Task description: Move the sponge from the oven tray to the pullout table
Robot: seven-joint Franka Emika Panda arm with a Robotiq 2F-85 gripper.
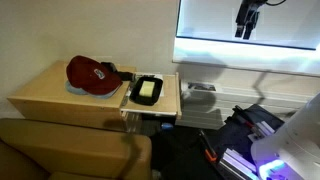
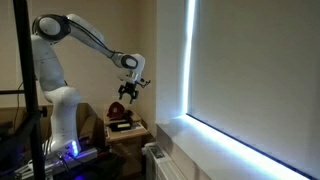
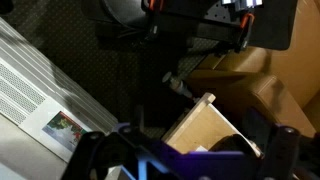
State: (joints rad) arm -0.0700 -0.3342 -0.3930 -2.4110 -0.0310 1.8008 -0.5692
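A brown padded seat [image 1: 70, 150] fills the near corner in an exterior view. Behind it, the sponge [image 1: 147, 90] lies flat inside the oven tray [image 1: 134, 96]. The tray rests on the surface of the pullout table [image 1: 172, 96], near the red cap [image 1: 92, 75] on the larger tabletop [image 1: 40, 95]. The gripper [image 1: 244, 32] hangs high above and well off to the side of the sponge. Its jaws stand released and apart, holding nothing and touching nothing.

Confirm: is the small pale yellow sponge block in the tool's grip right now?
No: the small pale yellow rectangular sponge lies in the shallow black rectangular tray, and the tool hangs far above it.
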